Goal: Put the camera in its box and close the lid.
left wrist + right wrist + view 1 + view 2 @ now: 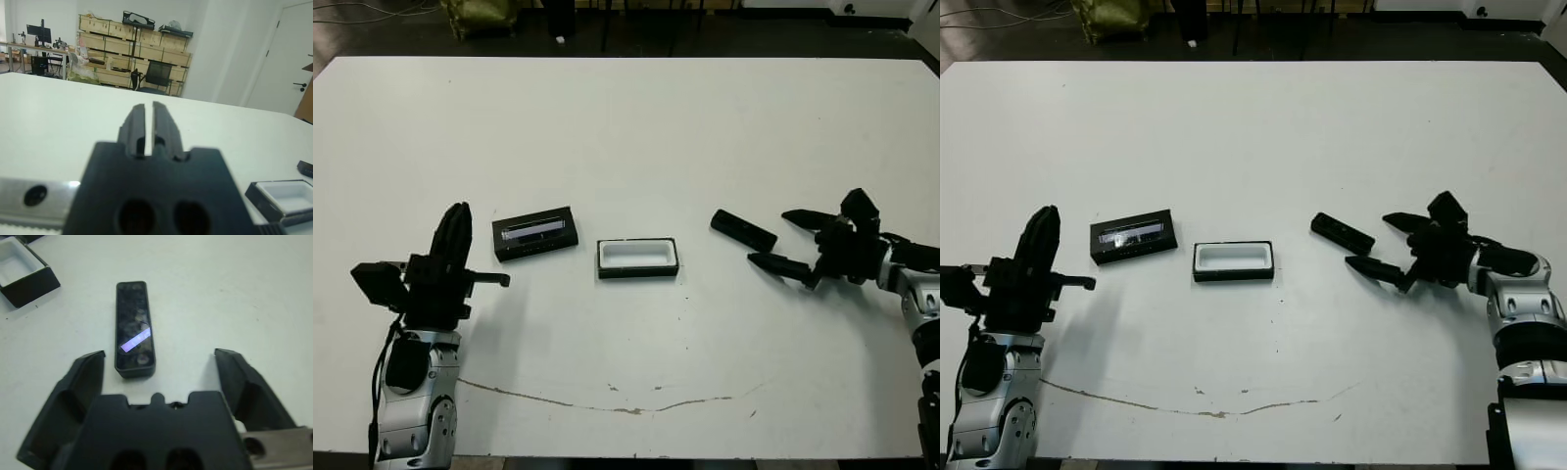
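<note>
While our right gripper [781, 240] hangs with its fingers spread wide and empty, the camera [743, 230] lies flat on the table [626, 117] just beside it, right of the box [637, 258]. That box sits open, white lining up. Left of the box rests the lid [535, 232]. Beyond the lid, our left gripper [149, 122] is pressed closed on nothing.

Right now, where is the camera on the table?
The camera lies flat on the robot's right side, between the open box and the open right hand, untouched.
</note>
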You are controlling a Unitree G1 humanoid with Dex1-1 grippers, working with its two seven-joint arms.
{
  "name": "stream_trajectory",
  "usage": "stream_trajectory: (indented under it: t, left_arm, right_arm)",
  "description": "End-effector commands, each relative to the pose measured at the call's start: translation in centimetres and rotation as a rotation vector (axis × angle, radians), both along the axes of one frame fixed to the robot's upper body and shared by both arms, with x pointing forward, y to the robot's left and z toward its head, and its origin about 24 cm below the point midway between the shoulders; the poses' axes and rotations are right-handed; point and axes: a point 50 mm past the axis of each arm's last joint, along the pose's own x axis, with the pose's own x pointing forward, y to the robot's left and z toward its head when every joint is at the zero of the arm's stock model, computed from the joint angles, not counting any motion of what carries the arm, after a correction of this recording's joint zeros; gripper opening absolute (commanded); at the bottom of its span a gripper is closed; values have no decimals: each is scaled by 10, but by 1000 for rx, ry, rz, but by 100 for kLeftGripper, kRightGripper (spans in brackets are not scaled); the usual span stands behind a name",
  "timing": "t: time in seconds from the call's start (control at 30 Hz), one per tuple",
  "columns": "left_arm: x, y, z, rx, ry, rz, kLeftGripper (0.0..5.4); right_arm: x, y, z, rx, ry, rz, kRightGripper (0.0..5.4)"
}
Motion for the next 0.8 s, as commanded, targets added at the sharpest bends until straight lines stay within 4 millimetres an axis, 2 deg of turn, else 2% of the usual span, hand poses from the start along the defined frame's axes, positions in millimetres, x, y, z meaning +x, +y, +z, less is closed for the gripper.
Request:
stream_trajectory:
  t: [0.03,0.3,0.47,0.57,0.63,0.8]
  left_arm:
    - [-2,4,-7,0,42,12,0]
    - [-3,3,-6,10,39,20,0]
    - [-3,3,-6,3,33,14,0]
    - [-2,3,-7,0,38,16,0]
    - [-2,4,-7,5,40,17,0]
    - [-3,3,-6,7,42,20,0]
  right_arm:
    - [-8,2,-19,-60,50,5,392]
    - [-10,7,-16,-114,20,72,222]
    - [-11,8,-19,-96,33,64,111]
    - [-10,7,-19,-146,21,54,53]
    - [-10,7,-18,-168,19,46,32]
    - [-10,8,-13,-193,3,68,30]
